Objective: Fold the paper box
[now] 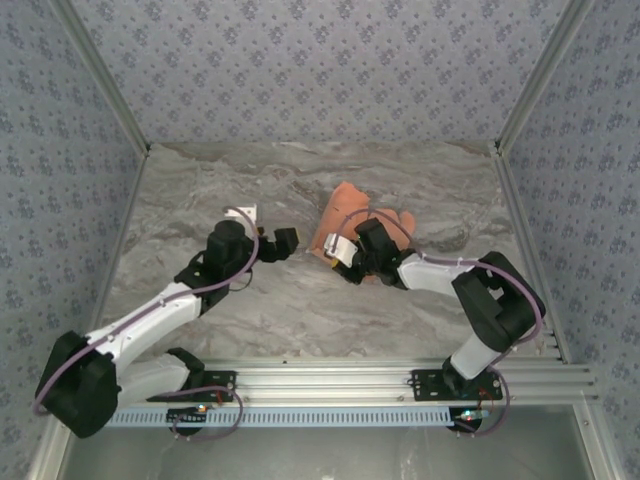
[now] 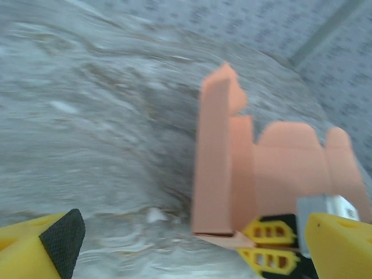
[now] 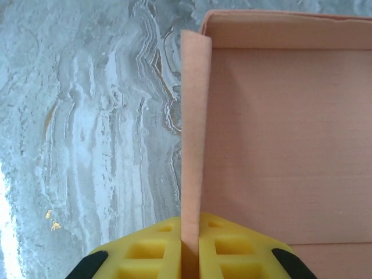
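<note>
Paper box [image 1: 345, 215] sits right of the counter's [image 1: 200, 200] centre, nearer the far edge, half-formed. One long side wall [image 3: 193, 128] stands upright and the far wall [image 3: 285, 29] is up too, with the base panel flat between them. Rounded flaps [image 2: 337, 157] stick up at the far side; the left wrist view is blurred, so they're probably end flaps. Right jaws are pinching the upright side wall at its near end, one yellow finger [image 3: 145, 253] on each face. Left jaws are spread wide with nothing in them, just left of the box and not touching it, pads [image 2: 58, 241] facing it.
</note>
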You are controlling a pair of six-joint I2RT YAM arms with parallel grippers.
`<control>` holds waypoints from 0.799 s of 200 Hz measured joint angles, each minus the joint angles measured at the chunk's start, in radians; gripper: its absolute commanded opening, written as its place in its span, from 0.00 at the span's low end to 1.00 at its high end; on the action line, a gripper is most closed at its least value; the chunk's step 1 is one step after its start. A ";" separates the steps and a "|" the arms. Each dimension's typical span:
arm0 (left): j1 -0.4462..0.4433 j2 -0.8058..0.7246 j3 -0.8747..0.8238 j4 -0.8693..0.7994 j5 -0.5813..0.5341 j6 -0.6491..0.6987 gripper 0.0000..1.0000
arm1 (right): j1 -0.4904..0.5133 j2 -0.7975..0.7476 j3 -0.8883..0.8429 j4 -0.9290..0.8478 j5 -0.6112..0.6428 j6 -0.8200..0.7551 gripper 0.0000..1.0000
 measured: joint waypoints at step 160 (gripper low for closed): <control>0.343 -0.142 -0.187 -0.262 -0.014 -0.120 1.00 | 0.221 0.407 0.697 -1.096 0.241 -0.373 0.27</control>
